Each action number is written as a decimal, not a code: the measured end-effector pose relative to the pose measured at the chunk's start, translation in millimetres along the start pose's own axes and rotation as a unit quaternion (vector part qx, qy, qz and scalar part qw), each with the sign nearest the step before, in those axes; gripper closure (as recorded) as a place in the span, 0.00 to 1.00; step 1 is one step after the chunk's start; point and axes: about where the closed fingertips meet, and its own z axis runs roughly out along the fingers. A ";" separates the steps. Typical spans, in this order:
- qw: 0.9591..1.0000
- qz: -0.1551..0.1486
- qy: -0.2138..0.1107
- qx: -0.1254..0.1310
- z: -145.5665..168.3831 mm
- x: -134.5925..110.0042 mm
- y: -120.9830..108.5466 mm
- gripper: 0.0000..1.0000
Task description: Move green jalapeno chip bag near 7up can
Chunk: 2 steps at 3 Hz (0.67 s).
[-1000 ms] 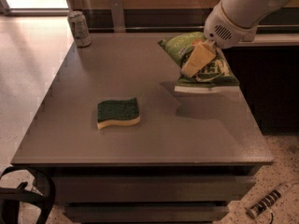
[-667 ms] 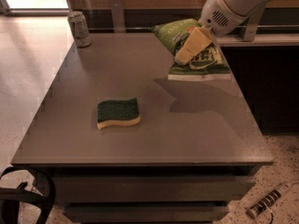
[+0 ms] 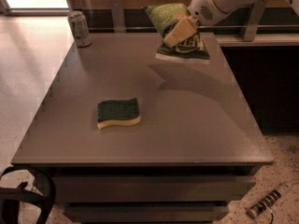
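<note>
The green jalapeno chip bag is olive green with white lettering and a white bottom edge. It hangs in the air above the table's far right part, casting a shadow on the top. My gripper comes in from the upper right and is shut on the bag, its tan fingers across the bag's middle. The 7up can, small and silvery, stands upright at the table's far left corner, well left of the bag.
A sponge with a dark green top and yellow base lies on the grey table left of centre. A metal rail and dark cabinets run behind the table. A power strip lies on the floor at lower right.
My gripper has lifted the chip bag higher and carried it left and toward the back of the table. The can and sponge have not moved.
</note>
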 end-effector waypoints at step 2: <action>1.000 -0.008 0.012 -0.009 28.9 -6.9 3.4 1.00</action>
